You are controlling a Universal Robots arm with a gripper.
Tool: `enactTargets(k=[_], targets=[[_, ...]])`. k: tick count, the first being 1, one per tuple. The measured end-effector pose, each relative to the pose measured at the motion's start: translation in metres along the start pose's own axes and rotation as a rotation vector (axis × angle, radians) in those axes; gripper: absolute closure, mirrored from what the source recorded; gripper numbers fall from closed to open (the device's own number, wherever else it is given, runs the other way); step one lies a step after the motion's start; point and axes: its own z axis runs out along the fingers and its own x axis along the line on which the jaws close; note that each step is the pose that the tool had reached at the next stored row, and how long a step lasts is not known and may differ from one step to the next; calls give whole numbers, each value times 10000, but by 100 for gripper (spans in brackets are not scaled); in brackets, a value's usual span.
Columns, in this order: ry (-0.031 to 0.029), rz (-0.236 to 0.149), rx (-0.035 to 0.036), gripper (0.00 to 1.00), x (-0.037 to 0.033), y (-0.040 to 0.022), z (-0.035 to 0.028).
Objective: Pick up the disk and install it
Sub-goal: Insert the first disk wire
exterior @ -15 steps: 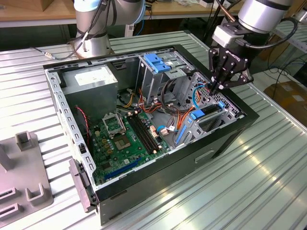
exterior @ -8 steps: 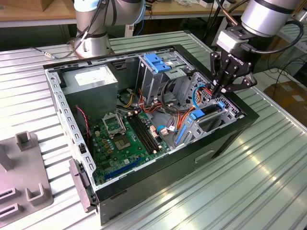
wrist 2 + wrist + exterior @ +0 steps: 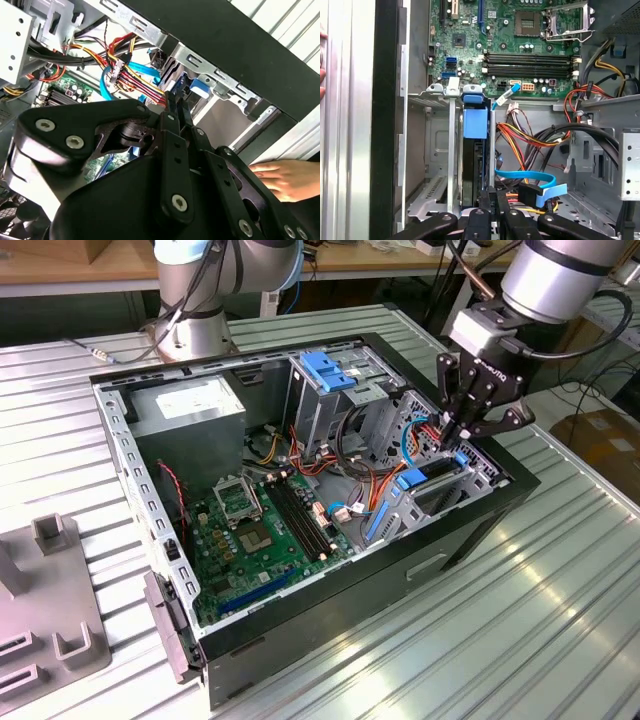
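Note:
The disk (image 3: 470,170) stands on edge in a slot of the drive bay at the case's front corner, with its blue caddy tab (image 3: 475,122) at the end toward the motherboard. In the exterior view the disk (image 3: 412,478) lies low in the bay at the case's right end. My gripper (image 3: 455,443) points down onto the disk's other end. Its fingers (image 3: 486,200) are nearly shut at that end, with something thin between them, probably the disk's edge. The second wrist view shows my gripper (image 3: 175,102) closed beside the blue caddy (image 3: 200,87).
The open computer case (image 3: 480,530) lies on a ribbed metal table. Inside are a motherboard (image 3: 260,530), a power supply (image 3: 190,410), a grey drive cage with a blue bracket (image 3: 325,370) and loose cables (image 3: 530,177). A person's hand (image 3: 285,180) rests outside the case wall.

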Motion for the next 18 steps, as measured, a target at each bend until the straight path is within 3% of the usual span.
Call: enactTargets(k=[7, 11, 18], targets=[[-2, -3, 0, 84, 50, 45, 23], [3, -224, 1, 84, 51, 52, 43], [2, -204, 1, 84, 61, 52, 73]])
